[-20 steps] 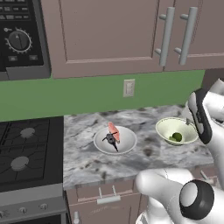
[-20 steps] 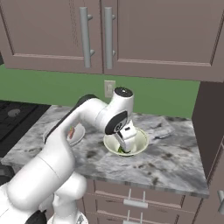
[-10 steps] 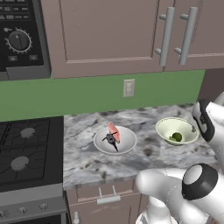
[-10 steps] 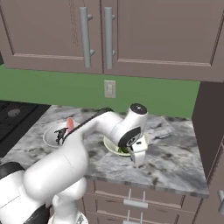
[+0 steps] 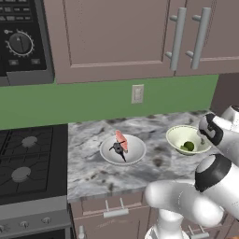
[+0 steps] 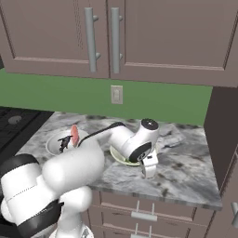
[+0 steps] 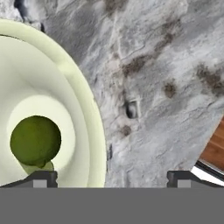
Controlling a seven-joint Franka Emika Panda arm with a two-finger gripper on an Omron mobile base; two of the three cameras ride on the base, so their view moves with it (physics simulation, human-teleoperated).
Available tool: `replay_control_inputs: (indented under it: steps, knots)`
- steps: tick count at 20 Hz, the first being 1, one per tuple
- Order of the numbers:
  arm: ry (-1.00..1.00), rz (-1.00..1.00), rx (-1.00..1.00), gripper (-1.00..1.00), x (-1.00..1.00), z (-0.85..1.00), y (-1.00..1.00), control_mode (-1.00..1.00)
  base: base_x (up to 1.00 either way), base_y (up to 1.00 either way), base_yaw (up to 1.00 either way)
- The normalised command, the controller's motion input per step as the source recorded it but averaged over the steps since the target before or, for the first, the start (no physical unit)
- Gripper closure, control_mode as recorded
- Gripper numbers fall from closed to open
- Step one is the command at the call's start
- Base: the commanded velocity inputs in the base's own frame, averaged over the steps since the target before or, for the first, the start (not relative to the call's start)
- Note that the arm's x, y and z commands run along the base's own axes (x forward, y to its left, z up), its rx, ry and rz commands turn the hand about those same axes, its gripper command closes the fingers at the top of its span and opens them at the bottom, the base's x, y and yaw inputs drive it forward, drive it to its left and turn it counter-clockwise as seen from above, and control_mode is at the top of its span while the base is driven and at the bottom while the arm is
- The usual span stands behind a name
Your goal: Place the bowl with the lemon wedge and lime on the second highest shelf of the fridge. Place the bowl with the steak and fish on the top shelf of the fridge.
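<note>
Marbled grey table [image 5: 88, 172] beside the stove carries the pale bowl [image 7: 83, 109] with the lime [image 7: 35, 140], and the jaws [image 7: 111, 177] hang spread wide astride its rim, probably set to pinch it for lifting.

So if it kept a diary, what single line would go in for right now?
phase: reaching for pale green bowl | gripper: open, straddling its rim | lime: inside | white bowl: untouched on counter
</note>
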Motion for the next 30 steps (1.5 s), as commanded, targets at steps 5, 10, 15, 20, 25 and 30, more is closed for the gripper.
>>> replay_control_inputs:
  steps: [5,10,15,20,25,30]
  knots:
    - [0.00,-0.04,0.00,-1.00,0.32,-0.29,-0.05,-1.00,0.00,0.00,0.00]
    - [0.00,-0.03,0.00,-1.00,0.27,-0.28,-0.07,-1.00,0.00,0.00,0.00]
    - [0.00,0.00,0.00,1.00,0.10,-0.14,-0.01,-1.00,0.00,0.00,0.00]
    - [0.00,0.00,0.00,1.00,0.00,0.00,0.00,-1.00,0.00,0.00,0.00]
    - [-0.13,0.00,0.00,1.00,-0.27,0.27,0.19,-1.00,0.00,0.00,0.00]
    - [-0.18,-0.01,0.00,1.00,-0.64,0.61,0.42,-1.00,0.00,0.00,0.00]
